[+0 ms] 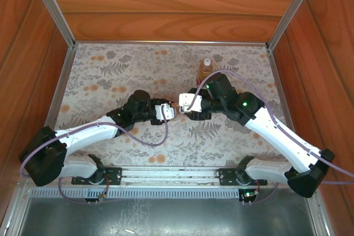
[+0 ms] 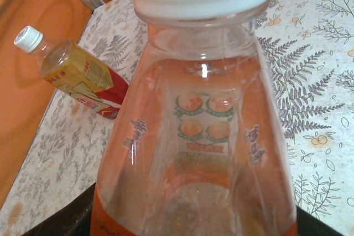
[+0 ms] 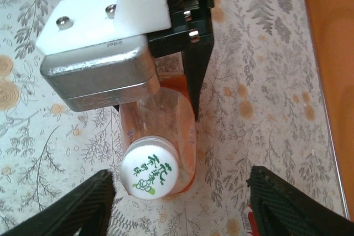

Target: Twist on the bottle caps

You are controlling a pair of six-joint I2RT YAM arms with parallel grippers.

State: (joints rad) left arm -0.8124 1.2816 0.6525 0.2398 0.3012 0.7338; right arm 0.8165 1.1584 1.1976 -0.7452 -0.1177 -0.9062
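1. The left gripper (image 1: 167, 112) is clamped on the body of a wide clear plastic bottle with an orange label (image 2: 193, 136). In the right wrist view one black finger (image 3: 197, 75) presses the bottle's side at 3 o'clock. The other finger is hidden under the silver camera block (image 3: 99, 75).
2. The right gripper (image 3: 180, 178) is spread wide. Its ribbed black fingers (image 3: 83, 208) sit at 8 and 4 o'clock of the bottle's top and touch neither cap nor bottle.
3. A white round screw cap (image 3: 149, 174), printed with green and black marks, sits on the held bottle's neck. I cannot tell whether it is turned down tight.
4. A slimmer clear bottle with a red and yellow label (image 1: 206, 71) stands at 1 o'clock of the two grippers in the top view, near the back edge and apart from them. It wears a small white cap (image 2: 27, 38).
5. A pale purple cable (image 1: 243, 78) arches off the right arm just beside the slimmer bottle, above the floral-patterned table cover (image 1: 110, 75).
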